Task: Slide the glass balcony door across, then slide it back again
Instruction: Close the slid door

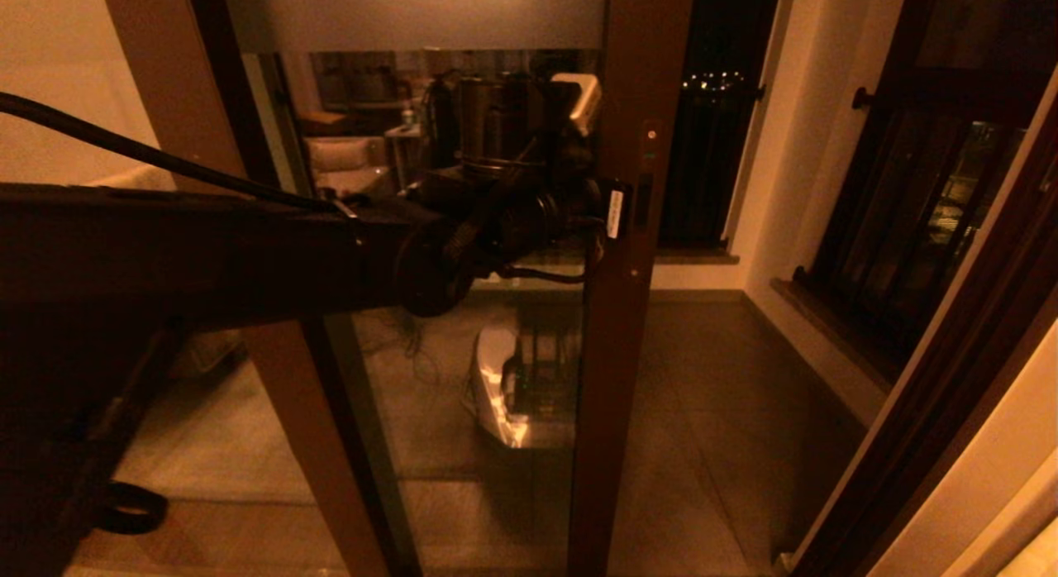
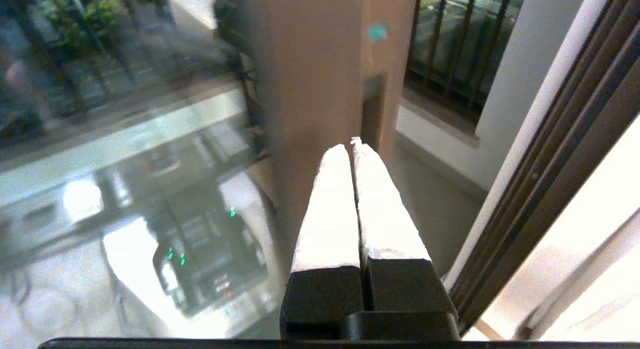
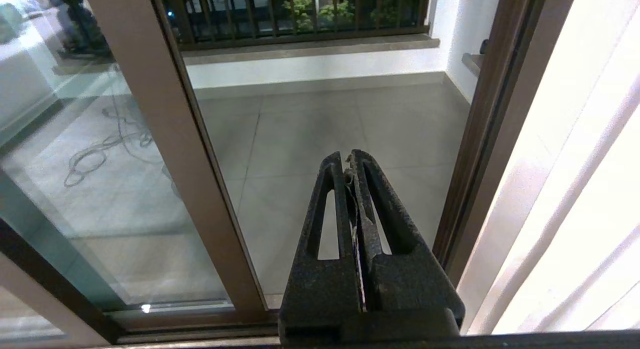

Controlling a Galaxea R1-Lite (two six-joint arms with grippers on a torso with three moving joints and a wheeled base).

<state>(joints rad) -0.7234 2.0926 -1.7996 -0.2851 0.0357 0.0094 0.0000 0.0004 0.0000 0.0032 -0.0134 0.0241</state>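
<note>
The glass balcony door (image 1: 463, 379) stands ahead, a reflective pane with a frosted top band and a brown stile (image 1: 612, 379). It is part-way across, with a gap to its right. A narrow dark handle slot (image 1: 645, 198) sits in the stile. My left arm reaches in from the left, and my left gripper (image 1: 624, 217) is at the stile beside the slot. In the left wrist view the left gripper (image 2: 352, 146) is shut and empty, its tips just short of the slot (image 2: 374, 109). My right gripper (image 3: 347, 159) is shut and empty, pointing at the balcony floor through the gap.
In front of the door at the left is a second brown-framed panel (image 1: 281, 379). The tiled balcony floor (image 1: 711, 412) shows through the gap. The dark door jamb (image 1: 950, 379) and a dark barred window (image 1: 926, 213) lie on the right. A black railing (image 3: 300, 14) closes the far side.
</note>
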